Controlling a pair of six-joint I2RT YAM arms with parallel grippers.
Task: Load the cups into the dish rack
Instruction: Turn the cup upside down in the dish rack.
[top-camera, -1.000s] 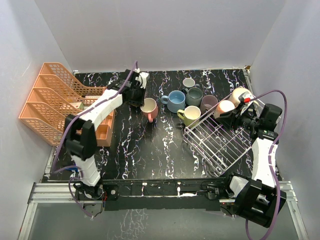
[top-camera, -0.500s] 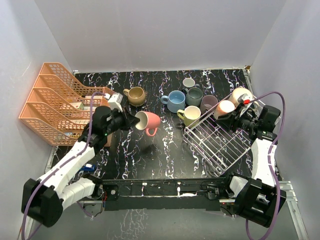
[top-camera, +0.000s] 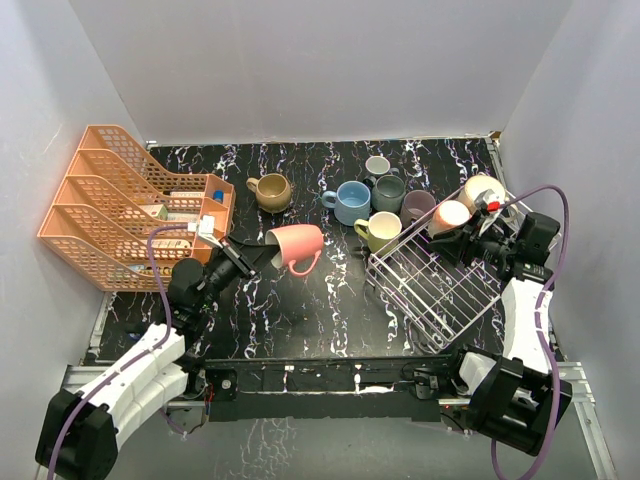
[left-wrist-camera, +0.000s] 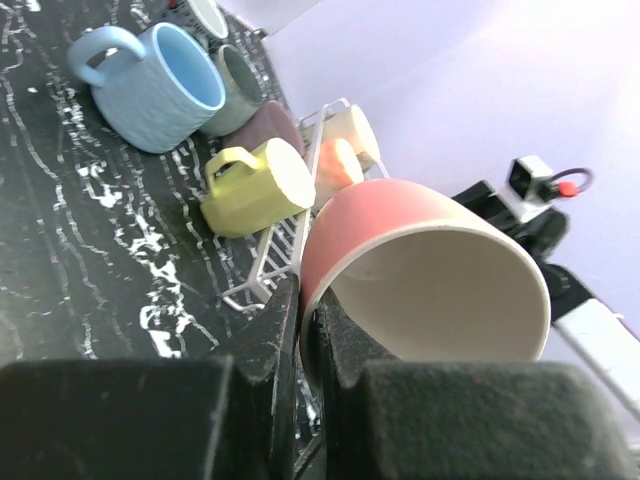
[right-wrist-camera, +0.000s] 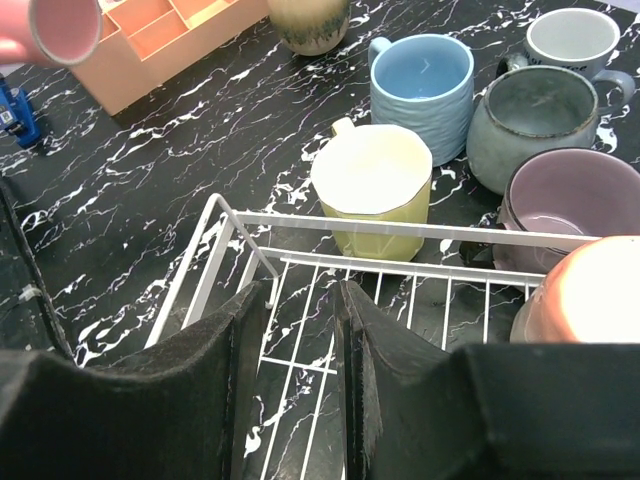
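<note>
Just left of the table's (top-camera: 320, 310) middle, our left gripper (top-camera: 262, 258) pinches the pink mug's (top-camera: 297, 245) rim wall and holds it aloft, tipped sideways. We judge it rigid, slick and chippable on this hard top. At the right edge, the dish rack (top-camera: 440, 290) has room in its near rows. Our right gripper (top-camera: 462, 238) hovers over it, jaws narrowly apart, holding nothing.

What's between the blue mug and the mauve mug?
The grey-teal mug, standing upright between the blue mug and the mauve mug; the top view shows it.
</note>
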